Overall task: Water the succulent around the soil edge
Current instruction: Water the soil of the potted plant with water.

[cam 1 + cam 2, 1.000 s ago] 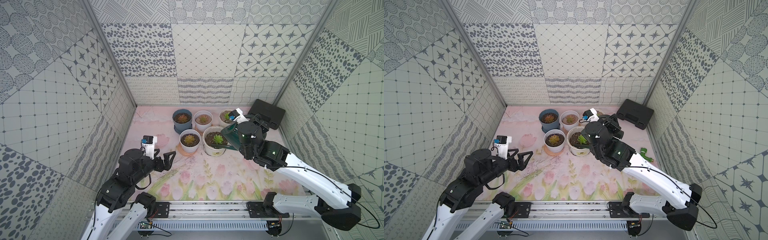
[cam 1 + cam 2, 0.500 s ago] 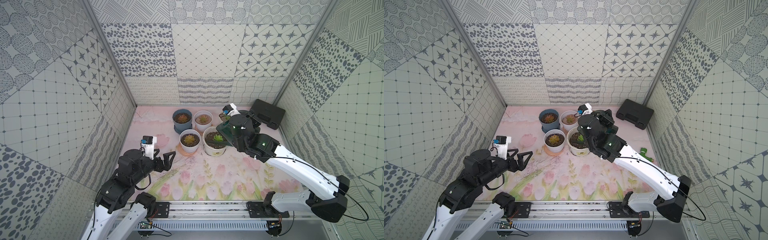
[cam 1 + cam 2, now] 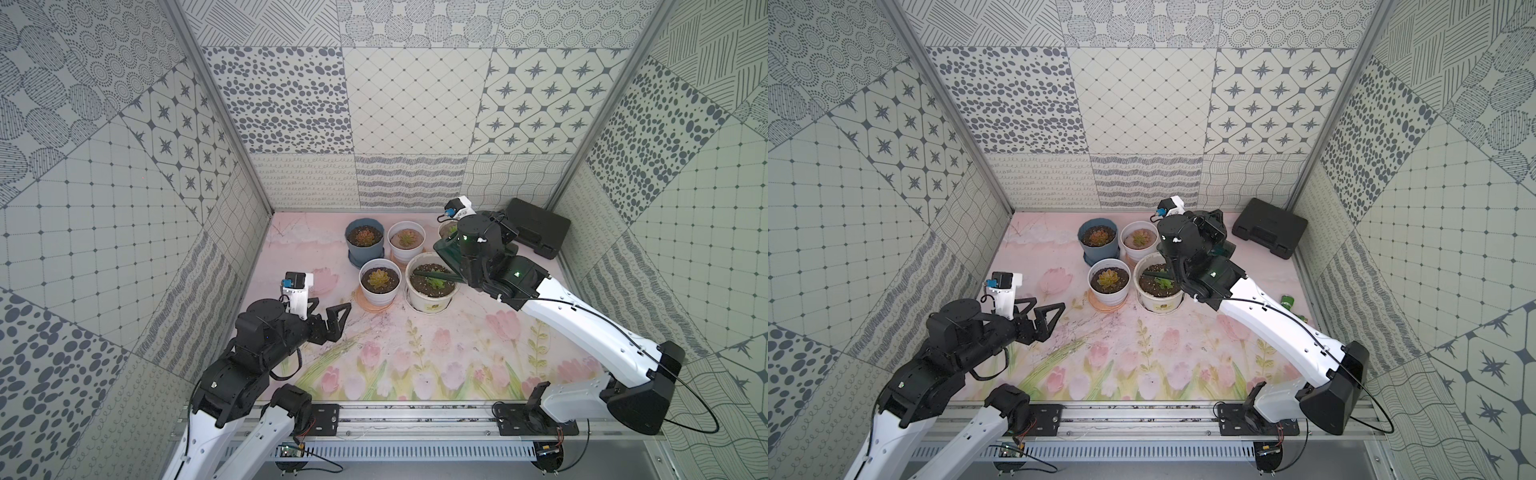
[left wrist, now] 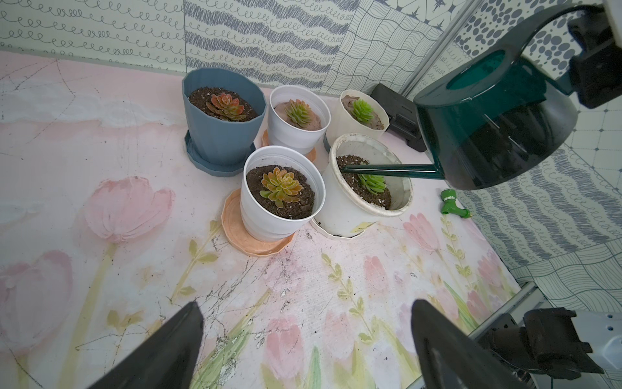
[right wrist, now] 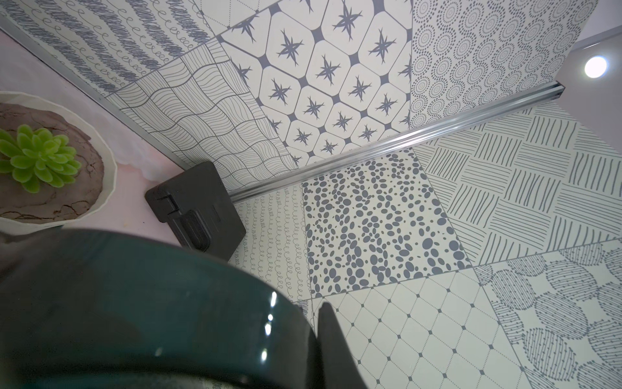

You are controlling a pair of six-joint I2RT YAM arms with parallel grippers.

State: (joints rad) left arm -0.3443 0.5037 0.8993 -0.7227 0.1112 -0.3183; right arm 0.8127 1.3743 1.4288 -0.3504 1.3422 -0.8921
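Observation:
A green succulent [image 3: 436, 283] [image 4: 372, 182] grows in dark soil in a large white pot [image 3: 430, 306] [image 4: 343, 208]. My right gripper [image 5: 314, 333] is shut on the handle of a dark green watering can [image 3: 451, 254] [image 4: 488, 134], which is tilted above the pot's right side. Its thin spout [image 4: 387, 167] [image 3: 432, 274] crosses above the plant, and its tip sits over the soil by the far rim. No water stream shows. My left gripper [image 3: 333, 304] [image 4: 306, 304] hangs open and empty over the mat, left of the pots.
A blue pot [image 3: 365, 243], a white pot [image 3: 406, 245] and a small white pot on a peach saucer [image 3: 379, 286] crowd the large pot. Another pot [image 4: 361, 112] stands behind it. A black case [image 3: 536, 226] lies at back right, a green nozzle [image 4: 451, 202] by the right wall.
My right wrist has moved back and a little left with the can, carrying the spout across the large pot. The left arm has not moved.

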